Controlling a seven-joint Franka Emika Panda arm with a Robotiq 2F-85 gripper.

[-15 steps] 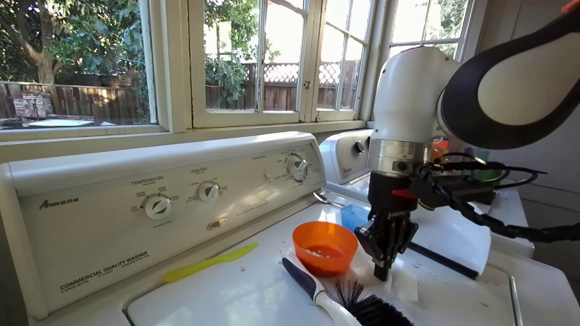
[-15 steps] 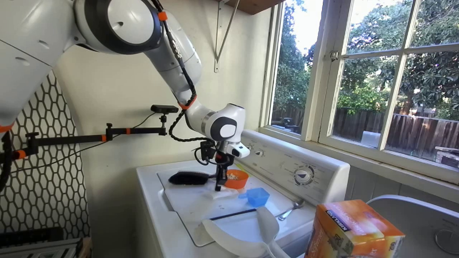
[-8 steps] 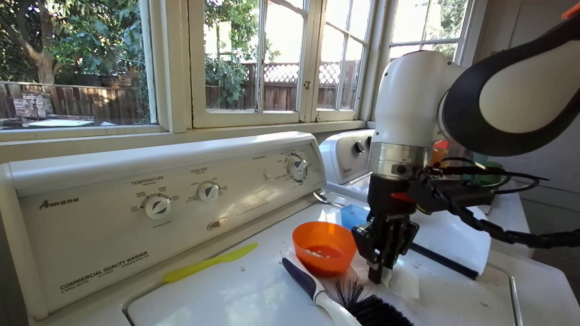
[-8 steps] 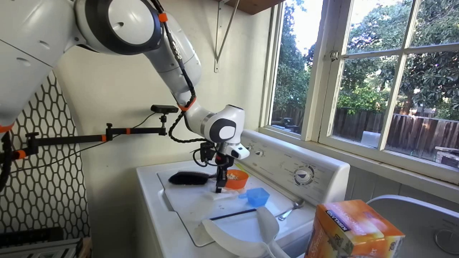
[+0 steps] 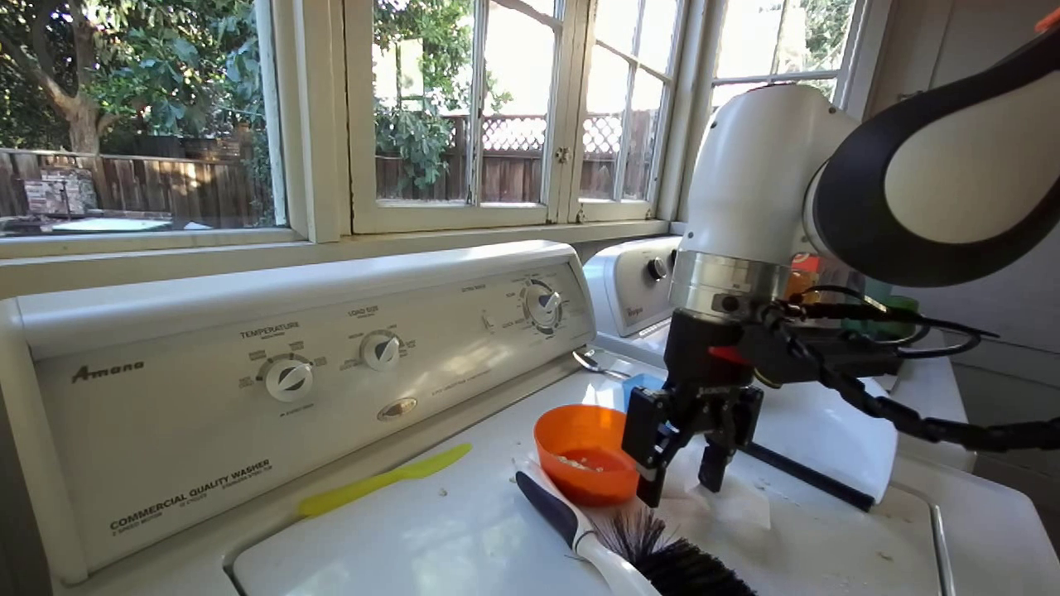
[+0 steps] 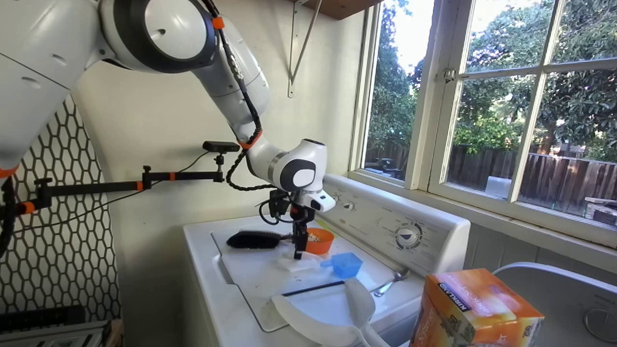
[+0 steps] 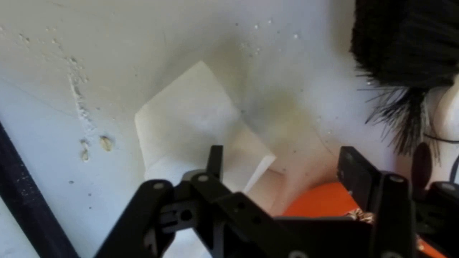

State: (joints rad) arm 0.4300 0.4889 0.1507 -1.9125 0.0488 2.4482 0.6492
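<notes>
Gripper (image 5: pixel 681 484) fingers apart, empty; folded white paper (image 7: pixel 186 118) just below, mostly toward finger farther from orange bowl (image 5: pixel 580 488).

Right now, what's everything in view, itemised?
washer: 1, white, centre
bowl: 1, orange, on washer
flakes: many, pale, in bowl, on washer
paper: at least 1, white, near bowl
brush: 1, black and white, beside bowl
scoop: 1, blue, near bowl
knife: 1, yellow-green, on washer
spoon: 1, silver, on washer
dustpan: 1, white, beside spoon
box: 1, orange, near dustpan
second appliance: 1, white, beside washer
windows: several, white-framed, behind washer
shelf: 1, brown, overhead
arm: 1, white and black, over washer
hand: 1, black, open over paper
</notes>
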